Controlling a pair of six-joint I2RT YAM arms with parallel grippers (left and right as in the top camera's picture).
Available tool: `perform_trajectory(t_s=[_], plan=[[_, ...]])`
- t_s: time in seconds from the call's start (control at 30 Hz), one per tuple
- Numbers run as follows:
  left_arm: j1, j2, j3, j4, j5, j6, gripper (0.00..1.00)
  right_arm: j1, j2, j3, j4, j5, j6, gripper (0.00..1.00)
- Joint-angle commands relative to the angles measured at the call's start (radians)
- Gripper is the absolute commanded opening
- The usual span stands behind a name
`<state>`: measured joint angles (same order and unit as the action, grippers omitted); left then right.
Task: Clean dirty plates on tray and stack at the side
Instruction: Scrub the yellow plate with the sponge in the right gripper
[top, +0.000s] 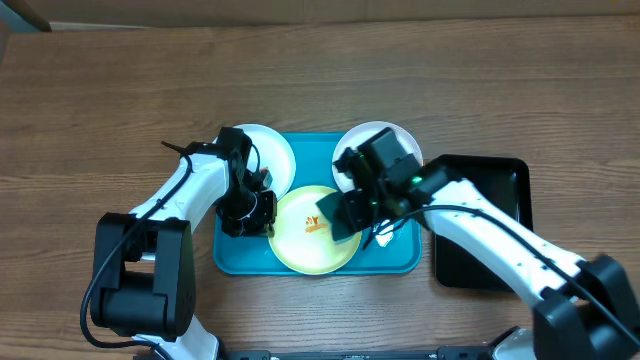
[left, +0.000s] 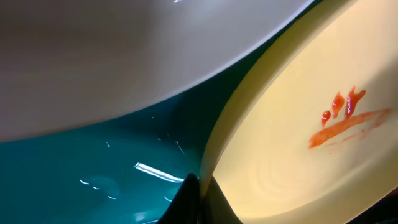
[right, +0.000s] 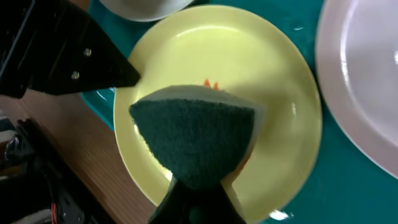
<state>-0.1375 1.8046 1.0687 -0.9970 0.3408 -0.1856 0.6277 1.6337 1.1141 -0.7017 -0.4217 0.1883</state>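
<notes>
A light green-rimmed dirty plate (top: 312, 232) lies in the front middle of the turquoise tray (top: 400, 258), with an orange-red smear (left: 344, 118) on it. My left gripper (top: 258, 212) is shut on this plate's left rim (left: 214, 155). My right gripper (top: 352, 208) is shut on a dark green sponge (right: 196, 140), which it holds over the plate (right: 280, 118), partly hiding the smear. One white plate (top: 268, 150) overlaps the tray's back left corner. Another white plate (top: 385, 140) overlaps the back right corner.
A smaller black tray (top: 492, 225) sits on the wooden table (top: 100, 110) right of the turquoise one, under my right arm. In the right wrist view the left gripper body (right: 68, 56) stands close at the plate's upper left.
</notes>
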Motion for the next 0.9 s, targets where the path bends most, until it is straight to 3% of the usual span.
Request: perform_trajectory(t_s=[0.0, 0.37, 0.7, 0.87], plan=[[-0.003, -0.023, 0.015, -0.004, 0.016, -0.016, 0.04, 0.043, 0.037, 0.007, 0.055, -0.005, 0.033, 0.04], [-0.003, -0.023, 0.015, -0.004, 0.016, -0.017, 0.04, 0.169, 0.198, 0.007, 0.200, 0.055, 0.139, 0.04], [-0.003, -0.023, 0.015, -0.012, 0.016, -0.017, 0.04, 0.173, 0.219, 0.007, 0.229, 0.348, 0.236, 0.04], [-0.003, -0.023, 0.015, -0.020, 0.015, -0.016, 0.04, 0.174, 0.227, 0.007, 0.219, 0.366, 0.236, 0.04]])
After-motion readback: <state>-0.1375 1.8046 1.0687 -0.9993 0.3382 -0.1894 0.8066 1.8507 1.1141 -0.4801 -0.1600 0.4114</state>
